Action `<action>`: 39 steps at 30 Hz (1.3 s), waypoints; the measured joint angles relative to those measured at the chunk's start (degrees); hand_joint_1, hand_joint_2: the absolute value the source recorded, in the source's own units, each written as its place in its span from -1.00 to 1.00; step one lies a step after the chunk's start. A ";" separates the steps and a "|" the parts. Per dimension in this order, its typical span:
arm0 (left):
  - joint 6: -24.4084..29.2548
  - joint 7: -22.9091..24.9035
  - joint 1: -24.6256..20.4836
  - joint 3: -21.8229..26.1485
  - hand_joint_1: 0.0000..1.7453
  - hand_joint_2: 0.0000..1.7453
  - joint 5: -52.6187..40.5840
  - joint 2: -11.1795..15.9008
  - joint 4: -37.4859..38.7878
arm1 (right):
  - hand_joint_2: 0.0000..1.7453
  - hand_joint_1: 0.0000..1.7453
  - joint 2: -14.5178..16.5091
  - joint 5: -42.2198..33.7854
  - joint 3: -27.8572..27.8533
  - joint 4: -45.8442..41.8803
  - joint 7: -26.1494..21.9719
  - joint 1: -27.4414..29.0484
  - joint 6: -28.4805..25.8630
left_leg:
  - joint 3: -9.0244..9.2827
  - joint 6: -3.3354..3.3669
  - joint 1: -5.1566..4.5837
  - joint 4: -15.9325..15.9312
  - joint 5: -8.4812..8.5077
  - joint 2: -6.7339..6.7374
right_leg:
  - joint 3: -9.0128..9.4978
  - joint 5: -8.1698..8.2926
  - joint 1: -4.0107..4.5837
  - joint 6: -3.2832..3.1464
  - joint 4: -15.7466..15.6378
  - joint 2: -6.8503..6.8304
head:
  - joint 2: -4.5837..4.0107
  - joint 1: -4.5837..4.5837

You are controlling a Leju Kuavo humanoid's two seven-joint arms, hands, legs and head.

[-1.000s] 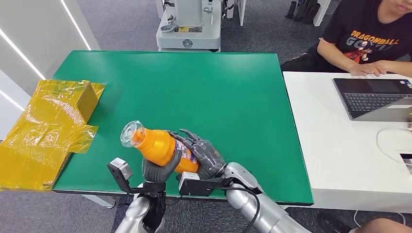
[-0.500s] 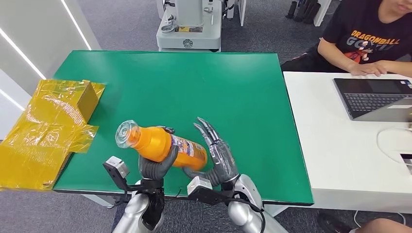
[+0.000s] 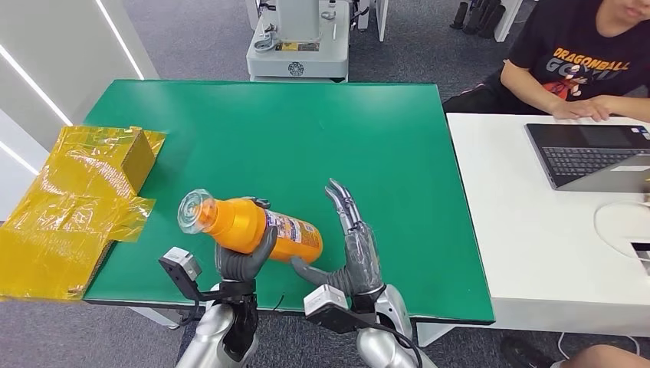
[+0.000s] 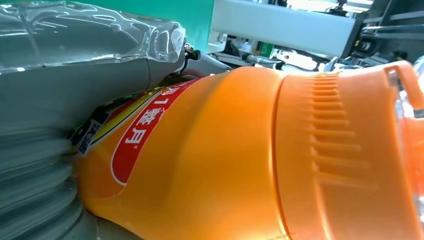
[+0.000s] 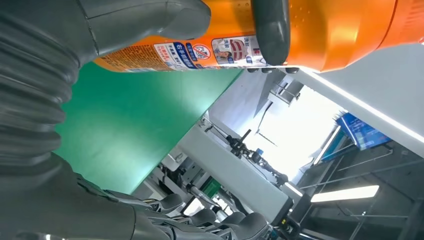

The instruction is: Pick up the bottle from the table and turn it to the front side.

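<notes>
1. Fingers (image 3: pixel 264 204) of the left hand (image 3: pixel 244 257) are wrapped round the orange plastic bottle (image 3: pixel 253 228), thumb curling up over its near side, so that hand is gripping it.
2. Right hand (image 3: pixel 356 257) has its fingers spread and pointing up, holding nothing; its thumb reaches toward the bottle's base end, can't tell if it's actually touching.
3. Bottle is lifted off the green surface (image 3: pixel 306 138), lying roughly on its side, clear cap (image 3: pixel 195 211) aimed to the robot's left and a bit up, printed label (image 3: pixel 295 231) toward the base.
4. Left wrist view is super close: orange body with a red label patch (image 4: pixel 142 135) and a ribbed orange collar (image 4: pixel 330 145).
5. Crinkly yellow plastic wrapping (image 3: pixel 73 203) sits at the left edge of the surface, well apart from the bottle.
6. Person in a black printed T-shirt (image 3: pixel 586 54) sits at the white desk (image 3: pixel 521 230) on the right with an open laptop (image 3: pixel 594 153).
</notes>
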 joint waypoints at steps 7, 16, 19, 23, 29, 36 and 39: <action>5.05 -0.07 -0.67 0.01 1.00 1.00 -6.29 0.71 0.00 | 1.00 -1.00 0.27 -0.74 -0.93 -2.95 -1.32 1.48 -1.20 | 0.00 0.00 0.00 0.00 0.00 0.00 | 0.00 0.00 0.00 0.00 0.00 0.00 | 0.00 0.00; 12.99 4.37 -2.49 0.22 1.00 1.00 -27.00 4.01 -1.47 | 1.00 -1.00 0.27 -2.12 -1.25 -6.35 -2.11 3.28 -2.44 | 0.00 -0.01 0.01 -0.01 0.01 0.00 | 0.00 0.00 0.01 0.00 0.03 0.00 | 0.00 0.01; 15.39 8.42 -3.78 1.36 1.00 1.00 -40.54 7.72 -3.47 | 1.00 -1.00 0.26 -5.03 -1.41 -8.20 -3.44 4.48 -3.36 | 0.02 -0.03 0.02 -0.04 0.02 0.01 | -0.01 0.00 0.01 -0.01 0.05 0.01 | 0.00 0.01; 19.04 12.25 -7.48 2.33 1.00 1.00 -52.92 15.52 -3.96 | 1.00 -1.00 0.06 -9.42 -1.47 -11.62 -4.91 5.81 -3.68 | 0.03 -0.17 0.07 -0.08 0.11 0.03 | -0.07 0.02 0.05 -0.05 0.08 0.06 | 0.00 -0.01; 19.62 16.72 -13.62 2.80 1.00 1.00 -63.87 26.40 -3.63 | 1.00 -1.00 -0.36 -10.95 -1.48 -16.46 -4.19 6.29 -2.15 | 0.03 -0.24 0.11 -0.10 0.16 0.07 | -0.08 0.03 0.08 -0.09 0.11 0.08 | -0.01 0.02; 17.47 21.29 -21.82 -0.16 1.00 1.00 -83.21 36.48 -0.14 | 1.00 -1.00 -0.36 -14.05 -1.82 -17.88 -5.81 6.24 -1.57 | 0.03 -0.26 0.11 -0.09 0.17 0.14 | -0.12 0.08 0.08 -0.15 0.11 0.14 | 0.00 0.02; 14.75 20.69 -25.68 -2.72 1.00 1.00 -86.25 39.53 3.36 | 1.00 -1.00 -0.30 -15.22 -2.25 -18.33 -6.81 6.36 -1.05 | 0.03 -0.26 0.11 -0.09 0.18 0.14 | -0.14 0.08 0.08 -0.15 0.11 0.15 | 0.00 0.02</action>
